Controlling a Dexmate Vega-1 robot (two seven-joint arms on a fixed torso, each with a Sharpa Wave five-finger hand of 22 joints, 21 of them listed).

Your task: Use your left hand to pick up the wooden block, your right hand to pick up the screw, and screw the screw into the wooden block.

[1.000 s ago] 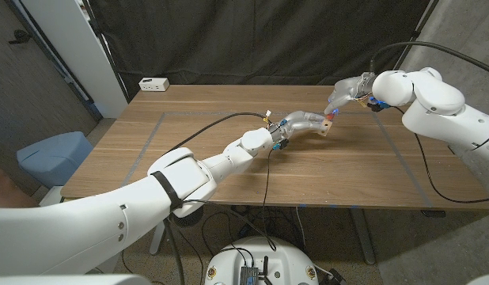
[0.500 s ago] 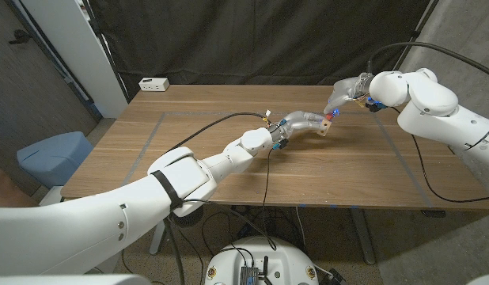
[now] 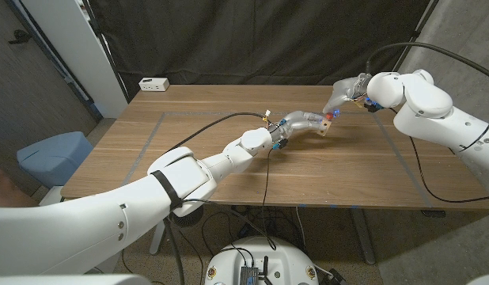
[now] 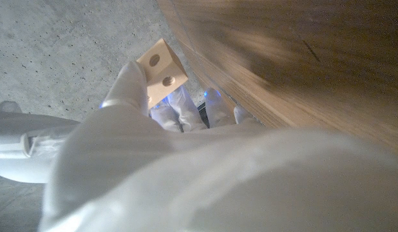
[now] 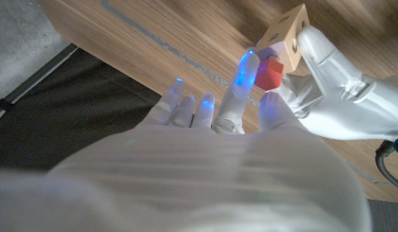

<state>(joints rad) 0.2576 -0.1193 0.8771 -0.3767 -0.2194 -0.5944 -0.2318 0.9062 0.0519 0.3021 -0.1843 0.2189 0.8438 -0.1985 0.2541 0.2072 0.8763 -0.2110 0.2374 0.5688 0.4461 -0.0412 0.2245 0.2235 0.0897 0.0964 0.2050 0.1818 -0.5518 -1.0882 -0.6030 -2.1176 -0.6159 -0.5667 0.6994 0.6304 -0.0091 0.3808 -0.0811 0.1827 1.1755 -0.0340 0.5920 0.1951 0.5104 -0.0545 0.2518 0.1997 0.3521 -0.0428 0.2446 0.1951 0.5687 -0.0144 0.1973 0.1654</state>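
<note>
My left hand (image 3: 308, 123) holds the small light wooden block (image 3: 326, 127) above the middle of the table; in the left wrist view the block (image 4: 161, 65) sits at my fingertips with two round holes showing. My right hand (image 3: 343, 96) reaches in from the far right and pinches the red-headed screw (image 3: 329, 117) right against the block. In the right wrist view the red screw head (image 5: 270, 73) is between my thumb and a finger, touching the side of the block (image 5: 286, 35), which the left hand's (image 5: 341, 96) fingers hold. The screw's shaft is hidden.
A white power strip (image 3: 153, 84) lies at the wooden table's (image 3: 189, 150) far left corner. A black cable (image 3: 217, 121) runs along my left arm. Dark curtains hang behind the table, and a blue bin (image 3: 51, 154) stands on the floor to the left.
My right arm has shifted slightly leftward, bringing its hand a little closer in at the block. The left hand and block have stayed in place.
</note>
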